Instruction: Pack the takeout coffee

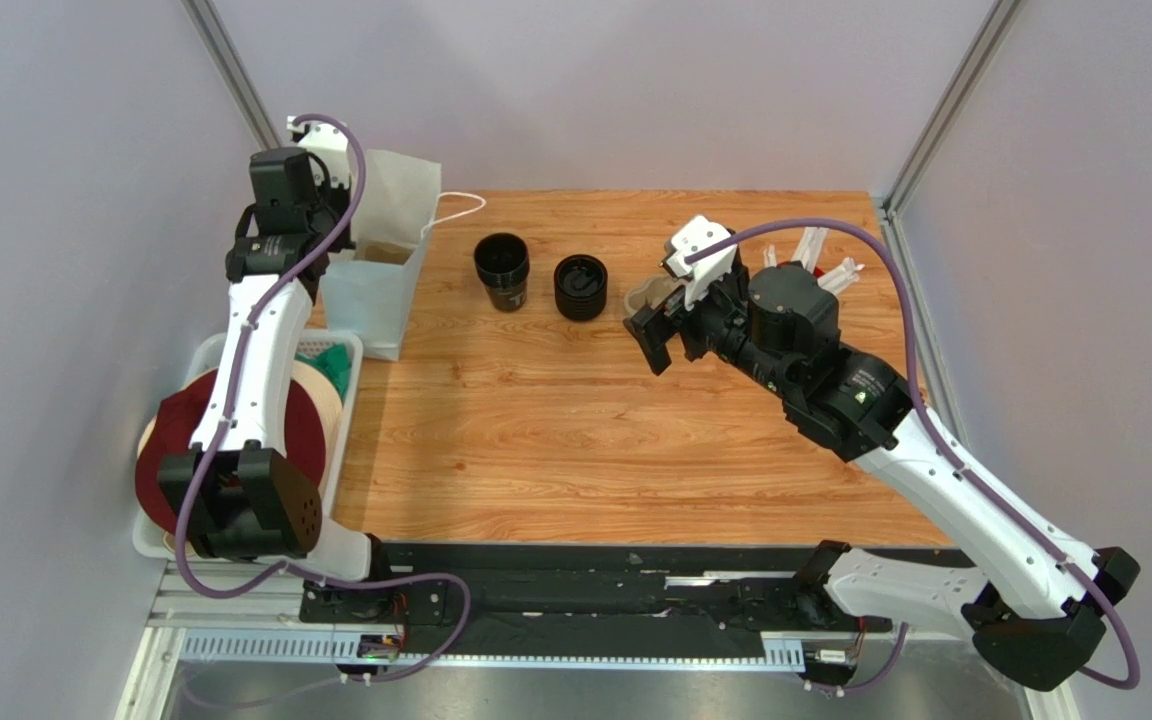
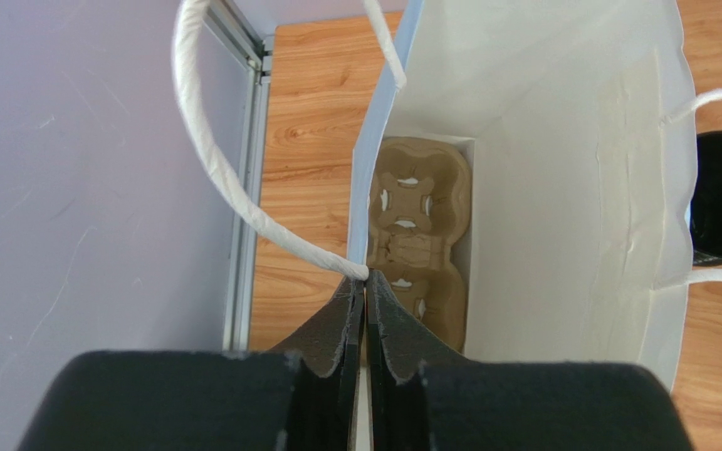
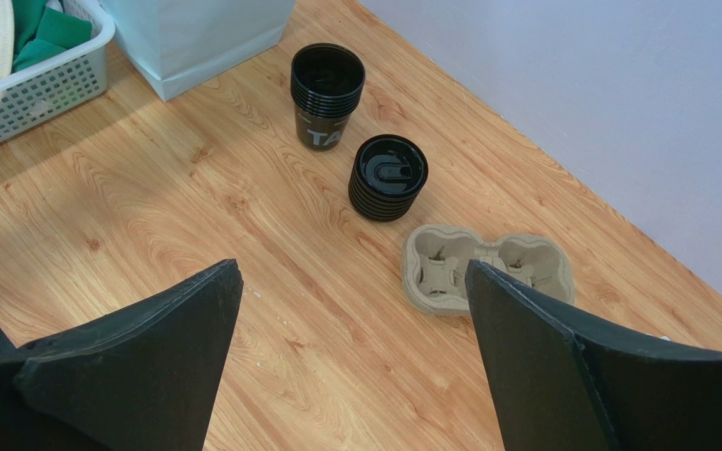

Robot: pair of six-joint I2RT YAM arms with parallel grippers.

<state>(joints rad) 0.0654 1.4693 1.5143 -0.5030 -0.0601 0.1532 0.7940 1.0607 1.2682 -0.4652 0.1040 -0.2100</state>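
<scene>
The takeout coffee cups are in view. A white paper bag (image 1: pixel 391 255) stands open at the table's back left. My left gripper (image 2: pixel 366 278) is above it, shut on the bag's left rim where a twisted paper handle (image 2: pixel 209 141) meets it. A brown cardboard cup carrier (image 2: pixel 418 235) lies on the bag's floor. My right gripper (image 3: pixel 352 266) hangs open and empty over bare wood right of centre. Ahead of it are a stack of open black cups (image 3: pixel 327 94), a short stack of black lids (image 3: pixel 388 177) and a second cardboard carrier (image 3: pixel 449 268).
A white plastic basket (image 1: pixel 345 393) with green and round brown items sits on the table's left end beside the left arm. Clear plastic pieces (image 1: pixel 838 273) lie behind the right wrist. Grey walls close in the back and both sides.
</scene>
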